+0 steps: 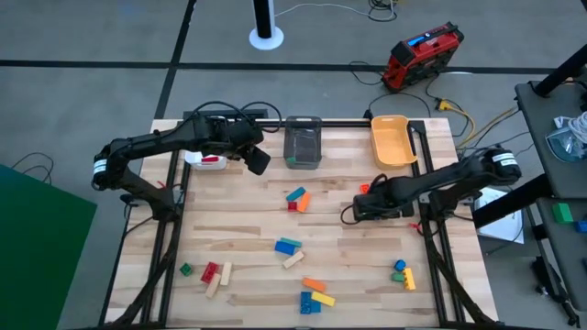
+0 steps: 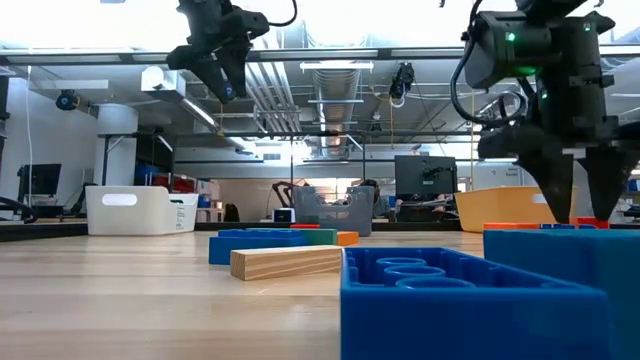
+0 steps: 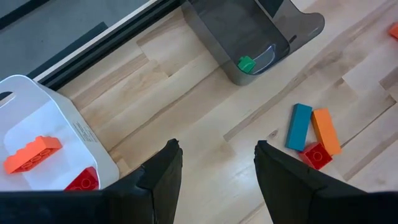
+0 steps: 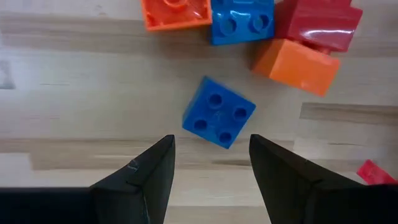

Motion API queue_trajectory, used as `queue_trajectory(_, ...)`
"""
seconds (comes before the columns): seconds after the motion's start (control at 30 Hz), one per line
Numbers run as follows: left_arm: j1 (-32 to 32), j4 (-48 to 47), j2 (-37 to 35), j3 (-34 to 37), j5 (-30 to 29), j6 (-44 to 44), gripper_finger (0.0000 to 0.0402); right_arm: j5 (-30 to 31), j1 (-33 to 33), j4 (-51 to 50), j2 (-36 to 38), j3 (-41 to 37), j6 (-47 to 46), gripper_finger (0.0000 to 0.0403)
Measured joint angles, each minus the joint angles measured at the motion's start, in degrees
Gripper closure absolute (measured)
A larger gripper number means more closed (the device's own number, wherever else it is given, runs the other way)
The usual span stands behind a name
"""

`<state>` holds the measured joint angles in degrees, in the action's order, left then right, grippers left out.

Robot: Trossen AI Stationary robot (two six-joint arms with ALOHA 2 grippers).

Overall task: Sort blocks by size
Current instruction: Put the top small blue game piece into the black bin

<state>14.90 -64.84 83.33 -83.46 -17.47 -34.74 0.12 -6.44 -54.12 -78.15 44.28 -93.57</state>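
Fingers of the left gripper point(image 3: 214, 180) are standing apart and holding nothing, hovering high over the wooden slatted table point(image 1: 238, 229) between the white plastic bin point(image 1: 207, 160) and the grey plastic bin point(image 1: 303, 142). Two red and orange bricks point(image 3: 32, 153) are lying in the white bin, and a small green cube point(image 3: 246, 63) is sitting in the grey one. The right gripper point(image 4: 211, 168) is hanging released and empty just above a small blue four-stud square brick point(image 4: 217, 112), near the orange plastic bin point(image 1: 391, 139). Other coloured toy blocks point(image 1: 312, 295) are lying scattered over the table.
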Motion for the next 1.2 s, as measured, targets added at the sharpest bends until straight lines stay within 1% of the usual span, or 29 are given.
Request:
queue_trajectory(0.27,0.0,0.0,0.0,0.0,0.0,0.8,0.0224,0.0,1.1,0.9,-2.1,-0.7,-1.0,0.0204)
queue_trajectory(0.57,0.0,0.1,0.0,0.0,0.0,1.3,0.0224,0.3,3.7,6.8,-2.6,-4.2,-0.4,0.0204)
queue_trajectory(0.83,0.0,0.1,0.0,0.0,0.0,1.3,0.0224,0.3,3.9,9.3,-2.5,-5.6,1.0,0.0206)
queue_trajectory(0.93,0.0,0.2,0.0,0.0,0.0,1.3,0.0224,0.3,3.9,9.6,-2.5,-5.8,1.0,0.0221)
queue_trajectory(1.1,0.0,0.2,0.0,0.0,-0.1,1.3,0.0224,0.3,3.9,9.8,-2.5,-5.8,1.2,0.0261)
queue_trajectory(1.2,0.0,0.2,0.0,0.0,-0.1,1.3,0.0224,0.2,3.9,9.8,-2.5,-5.9,1.5,0.0267)
